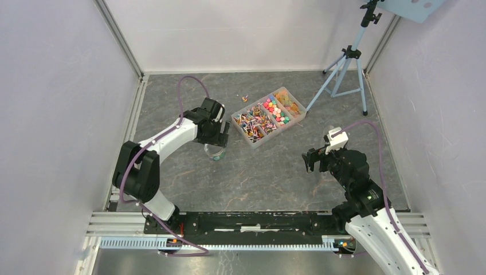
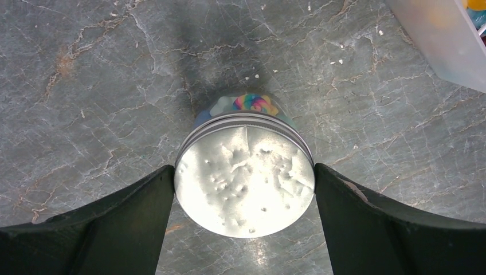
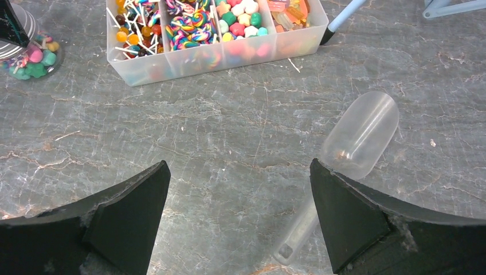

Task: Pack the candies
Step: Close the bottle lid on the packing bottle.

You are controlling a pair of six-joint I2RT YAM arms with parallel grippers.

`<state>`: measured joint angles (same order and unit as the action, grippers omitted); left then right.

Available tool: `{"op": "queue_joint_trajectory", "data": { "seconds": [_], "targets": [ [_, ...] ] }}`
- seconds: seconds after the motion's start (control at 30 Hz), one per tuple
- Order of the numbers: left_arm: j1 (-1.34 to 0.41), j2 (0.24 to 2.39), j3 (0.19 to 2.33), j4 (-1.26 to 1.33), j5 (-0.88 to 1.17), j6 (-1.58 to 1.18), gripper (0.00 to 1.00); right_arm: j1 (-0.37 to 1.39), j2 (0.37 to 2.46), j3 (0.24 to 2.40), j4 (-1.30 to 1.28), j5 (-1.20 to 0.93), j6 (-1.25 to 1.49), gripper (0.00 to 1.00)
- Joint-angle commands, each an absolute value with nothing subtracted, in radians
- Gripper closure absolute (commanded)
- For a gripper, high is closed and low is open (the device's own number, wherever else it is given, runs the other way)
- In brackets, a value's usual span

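Observation:
The candies (image 1: 268, 117) fill a clear divided box (image 3: 132, 74) at the back of the table; its compartments hold lollipops, swirled sweets and gumdrops (image 3: 240, 23). More candies (image 2: 255, 103) lie inside a glass jar (image 3: 31, 54) capped by a round grey lid (image 2: 245, 197). My left gripper (image 2: 245, 172) reaches down over the jar (image 1: 215, 152). Its two fingertips (image 2: 166, 177) are open at opposite sides of the lid's rim. My right gripper (image 3: 239, 172) hovers open over bare table, nothing between its fingers.
A clear plastic scoop (image 3: 358, 137) lies on the table just beside my right gripper's right finger. A light-blue tripod (image 1: 344, 63) stands at the back right, one leg ending near the box. A few stray sweets (image 1: 245, 98) lie behind the box. Walls enclose the table.

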<state>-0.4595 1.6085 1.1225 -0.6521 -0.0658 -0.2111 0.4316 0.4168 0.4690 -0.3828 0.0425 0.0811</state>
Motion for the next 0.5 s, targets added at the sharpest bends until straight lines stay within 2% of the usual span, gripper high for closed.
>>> {"op": "queue_joint_trajectory", "data": {
  "seconds": [0.0, 0.3, 0.47],
  "targets": [
    [-0.458, 1.630, 1.116, -0.626, -0.005, -0.247, 0.05, 0.430, 0.408, 0.476, -0.359, 0.020, 0.072, 0.02],
    [-0.483, 1.612, 1.083, -0.609, 0.125, -0.296, 0.03, 0.430, 0.420, 0.479, -0.348, 0.002, 0.084, 0.02],
    [-0.554, 1.611, 1.078, -0.616, 0.115, -0.319, 0.04, 0.430, 0.430, 0.482, -0.337, 0.002, 0.098, 0.02]
  ]
}}
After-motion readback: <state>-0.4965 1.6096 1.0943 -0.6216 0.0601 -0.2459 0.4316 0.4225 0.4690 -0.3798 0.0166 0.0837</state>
